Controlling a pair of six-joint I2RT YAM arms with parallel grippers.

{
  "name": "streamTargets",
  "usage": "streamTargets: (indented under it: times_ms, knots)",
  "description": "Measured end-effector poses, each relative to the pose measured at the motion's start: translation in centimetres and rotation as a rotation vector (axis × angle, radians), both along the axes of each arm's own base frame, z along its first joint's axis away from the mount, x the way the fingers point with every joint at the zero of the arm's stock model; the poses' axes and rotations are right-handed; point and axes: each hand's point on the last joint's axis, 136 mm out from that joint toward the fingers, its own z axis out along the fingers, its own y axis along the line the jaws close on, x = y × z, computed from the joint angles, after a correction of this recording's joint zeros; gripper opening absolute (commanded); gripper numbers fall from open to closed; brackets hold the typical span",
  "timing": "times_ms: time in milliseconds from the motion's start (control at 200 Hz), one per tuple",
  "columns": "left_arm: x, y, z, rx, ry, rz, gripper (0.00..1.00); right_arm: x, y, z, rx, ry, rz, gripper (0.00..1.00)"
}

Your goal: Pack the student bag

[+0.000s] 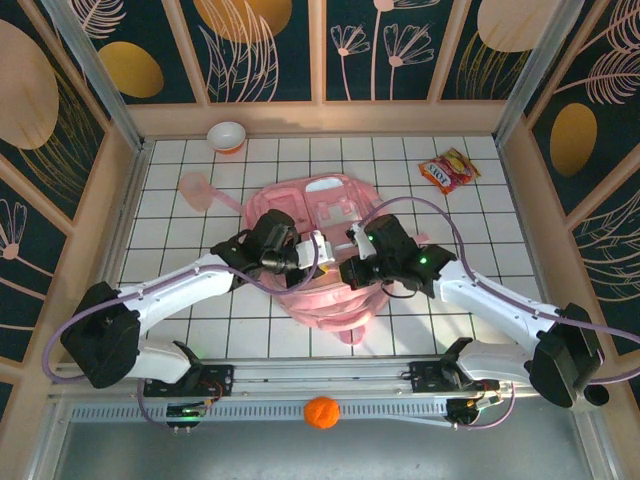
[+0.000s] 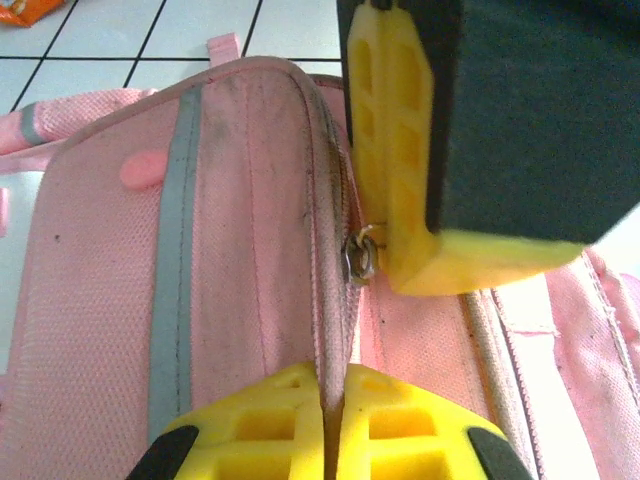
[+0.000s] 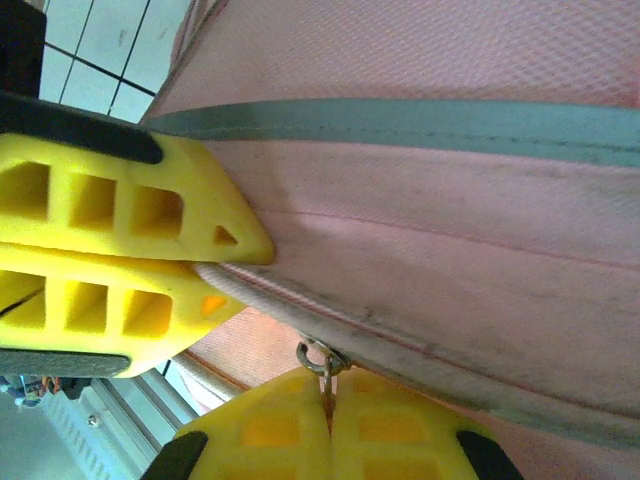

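The student bag [image 1: 318, 205] is a pink backpack lying flat on the white tiled table, mid-scene. Both grippers meet over its near half. My left gripper [image 1: 318, 248] is shut, and in the left wrist view [image 2: 333, 388] its yellow fingers pinch the bag's pink zip seam [image 2: 335, 300]. My right gripper [image 1: 350, 268] is shut on the small metal zip pull [image 3: 322, 360], its fingertips [image 3: 300, 420] closed just below the ring. The same zip pull [image 2: 360, 258] sits beside a right finger [image 2: 400, 200] in the left wrist view. The left fingers [image 3: 120, 200] clamp the seam at the left of the right wrist view.
A white bowl [image 1: 228, 135] stands at the back left and a red-orange snack packet [image 1: 449, 170] lies at the back right. A pink scoop [image 1: 197, 190] lies left of the bag. An orange ball [image 1: 321, 411] rests on the front rail. Wooden walls enclose the table.
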Motion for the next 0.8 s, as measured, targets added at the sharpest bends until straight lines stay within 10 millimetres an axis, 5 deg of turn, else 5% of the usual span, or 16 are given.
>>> streamTargets:
  times_ms: [220,420,576,801]
  knots:
    - [1.0,3.5,0.7,-0.026,-0.046,0.017,0.00,1.5,-2.2,1.1,0.030,-0.012,-0.052,0.00]
    - [0.3,5.1,0.7,-0.007,-0.116,-0.019,0.00,0.7,-1.9,0.7,0.062,-0.001,-0.020,0.00]
    - [0.0,5.4,0.3,0.007,-0.102,-0.030,0.53,0.5,-1.5,0.7,0.068,-0.007,-0.008,0.00]
    - [1.0,3.8,1.9,0.000,-0.082,0.034,0.65,0.3,-1.3,0.7,0.067,-0.009,-0.002,0.00]
